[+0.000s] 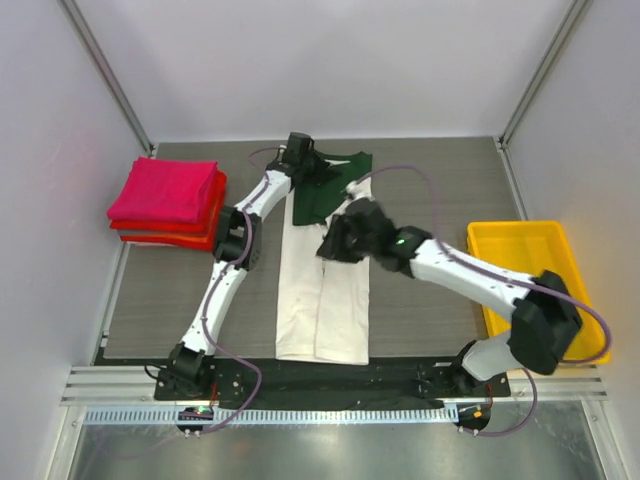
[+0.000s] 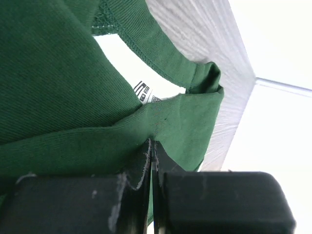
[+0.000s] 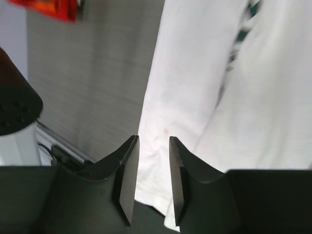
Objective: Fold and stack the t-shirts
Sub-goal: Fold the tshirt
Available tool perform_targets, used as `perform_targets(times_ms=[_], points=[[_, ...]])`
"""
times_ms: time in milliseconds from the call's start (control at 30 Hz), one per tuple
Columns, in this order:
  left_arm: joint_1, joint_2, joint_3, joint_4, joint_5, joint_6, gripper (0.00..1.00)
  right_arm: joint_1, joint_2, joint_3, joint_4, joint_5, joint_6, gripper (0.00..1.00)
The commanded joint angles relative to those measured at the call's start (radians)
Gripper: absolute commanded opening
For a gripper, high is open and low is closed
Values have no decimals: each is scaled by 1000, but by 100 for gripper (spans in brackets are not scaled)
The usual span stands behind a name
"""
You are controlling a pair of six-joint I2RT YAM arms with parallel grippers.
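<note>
One cream-white t-shirt with dark green parts, and one stack of folded shirts in two colours: a magenta-pink layer and a red layer. How many shirts each colour makes up cannot be told from the folds. One yellow tray. One grey worktop. Two robot arms, the left arm and the right arm, each with one pincer: left pincer, right pincer, two fingers apiece, four fingers in all.
</note>
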Motion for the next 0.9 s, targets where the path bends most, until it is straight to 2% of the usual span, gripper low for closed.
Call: perform_targets(times_ms=[0,67,100,133,167,267,333,467,600,700,867], points=[[9,30,-26,61,-9,-47,0,-178,-117,-64,-1,-69,-99,38],[9,4,-40,121,-9,-44,1,-261,-131,-79,2,-85,-127,45],[9,-5,-46,138,1,-35,9,-298,-128,-82,13,-91,-138,51],[5,-16,-49,175,9,-29,13,-376,-123,-85,29,-108,-156,62],[5,-39,-55,192,24,-22,21,-407,-111,-93,51,-149,-164,65],[2,-88,-71,244,58,4,35,-542,-18,-70,123,-223,-159,65],[7,-162,-106,265,96,37,40,-596,86,-39,167,-312,-147,57],[16,-329,-242,267,130,106,42,-665,257,94,203,-355,-149,52],[30,-530,-514,267,150,172,41,-700,424,212,221,-401,-130,52],[27,-691,-727,278,149,246,40,-722,536,281,255,-416,-117,60],[22,-982,-1097,319,103,332,40,-754,668,401,293,-467,-83,57]])
